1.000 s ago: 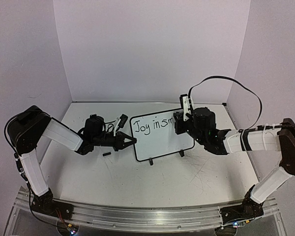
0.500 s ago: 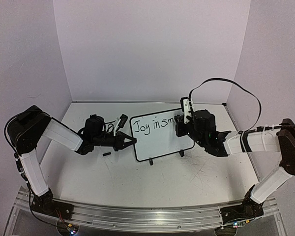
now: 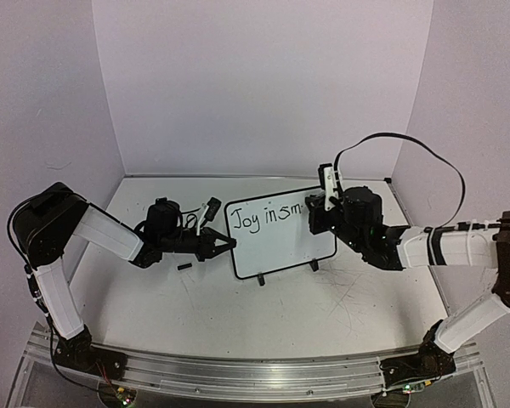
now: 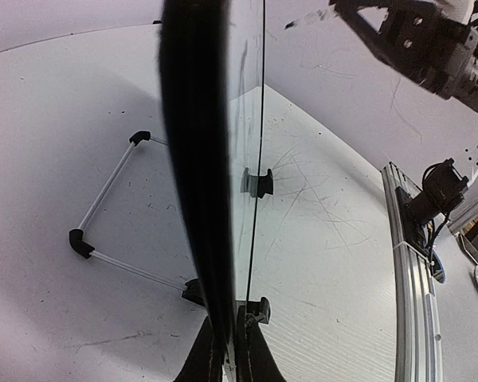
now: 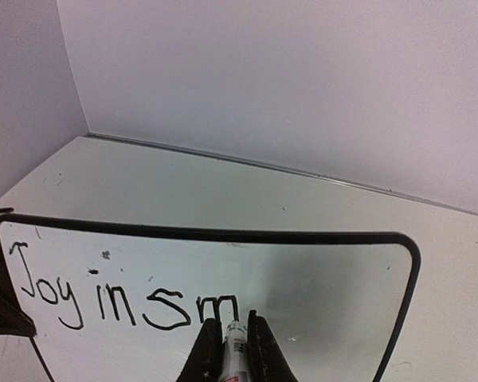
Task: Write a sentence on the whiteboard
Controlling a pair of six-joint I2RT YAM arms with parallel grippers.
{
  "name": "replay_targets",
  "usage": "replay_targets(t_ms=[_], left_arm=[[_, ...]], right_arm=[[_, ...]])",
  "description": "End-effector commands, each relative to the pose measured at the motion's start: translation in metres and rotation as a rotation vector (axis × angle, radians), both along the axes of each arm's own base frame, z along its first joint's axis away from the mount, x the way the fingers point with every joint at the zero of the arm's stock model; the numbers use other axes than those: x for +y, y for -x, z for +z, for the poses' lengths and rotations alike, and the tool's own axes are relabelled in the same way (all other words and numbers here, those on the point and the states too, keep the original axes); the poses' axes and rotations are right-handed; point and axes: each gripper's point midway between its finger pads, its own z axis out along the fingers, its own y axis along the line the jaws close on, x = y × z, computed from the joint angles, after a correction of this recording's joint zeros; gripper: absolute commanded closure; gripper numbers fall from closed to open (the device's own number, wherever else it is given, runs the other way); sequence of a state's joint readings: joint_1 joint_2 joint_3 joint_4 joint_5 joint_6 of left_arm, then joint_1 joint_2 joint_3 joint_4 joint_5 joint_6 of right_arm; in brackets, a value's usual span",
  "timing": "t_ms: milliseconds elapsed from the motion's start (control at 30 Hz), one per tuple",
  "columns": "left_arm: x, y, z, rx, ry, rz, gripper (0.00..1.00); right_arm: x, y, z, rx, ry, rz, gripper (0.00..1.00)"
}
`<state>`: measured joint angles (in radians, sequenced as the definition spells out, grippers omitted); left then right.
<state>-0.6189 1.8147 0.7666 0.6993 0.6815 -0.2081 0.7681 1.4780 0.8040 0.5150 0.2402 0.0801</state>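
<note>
My marker (image 5: 235,352) cut off at bottom edge; whiteboard (image 4: 193,159) edge-on, blurred in left wrist view; small black bit (image 3: 184,267) unidentifiable.

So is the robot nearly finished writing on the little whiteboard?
Not yet. Done: the lettering reads "Joy in sm". In hand: the right gripper holds the marker just after the "m", while the left gripper clamps the whiteboard by its left edge. Left: the word stops halfway, so the rest of the sentence.

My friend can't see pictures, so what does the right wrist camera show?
The right gripper holds a marker with its tip at the whiteboard, just after the handwritten black letters "Joy in sm". The board stands on a white table, with a plain wall behind.
</note>
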Motion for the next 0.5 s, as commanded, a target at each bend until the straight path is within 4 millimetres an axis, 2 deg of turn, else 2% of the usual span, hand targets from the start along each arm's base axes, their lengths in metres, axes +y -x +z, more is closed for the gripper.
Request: replay_targets(t_ms=[0, 167, 467], left_arm=[[0.003, -0.011, 0.004, -0.068, -0.04, 0.035, 1.0], [0.003, -0.012, 0.0, -0.066, -0.048, 0.034, 1.0], [0.006, -0.019, 0.004, -0.085, -0.06, 0.083, 1.0]], right_arm=[[-0.008, 0.013, 0.068, -0.123, -0.116, 0.033, 1.0], [-0.013, 0.016, 0.047, -0.116, -0.044, 0.065, 1.0], [-0.016, 0.007, 0.031, -0.097, 0.0, 0.061, 1.0]])
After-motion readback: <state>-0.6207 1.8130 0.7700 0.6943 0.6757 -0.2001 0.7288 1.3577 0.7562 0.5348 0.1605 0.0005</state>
